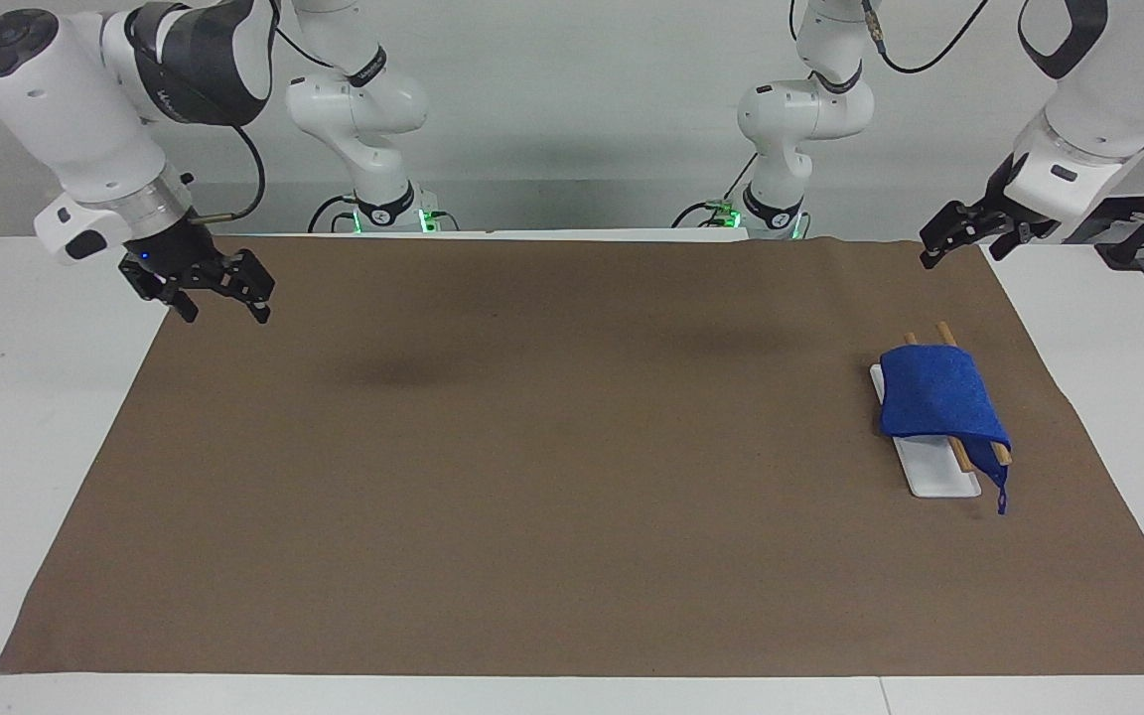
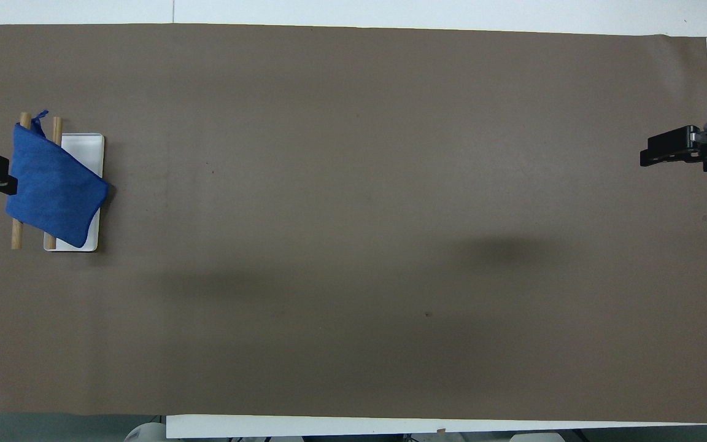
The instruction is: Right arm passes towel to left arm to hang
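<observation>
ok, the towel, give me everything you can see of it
The towel is a bright blue, fuzzy-looking cloth, draped skewed over two wooden rods that stand above a white tray at the left arm's end of the brown mat. Its edges hang down past the rods. A short blue loop dangles from the corner farthest from the robots. Neither gripper touches it.

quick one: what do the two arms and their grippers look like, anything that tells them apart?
Both are white jointed arms with silver wrists and black two-finger grippers. The right arm has a broad black elbow band, a black cable looping off it, and a small blue light on the right gripper. The left arm carries a dark oval-ring panel and a black cable; the left gripper shows no light.
</observation>
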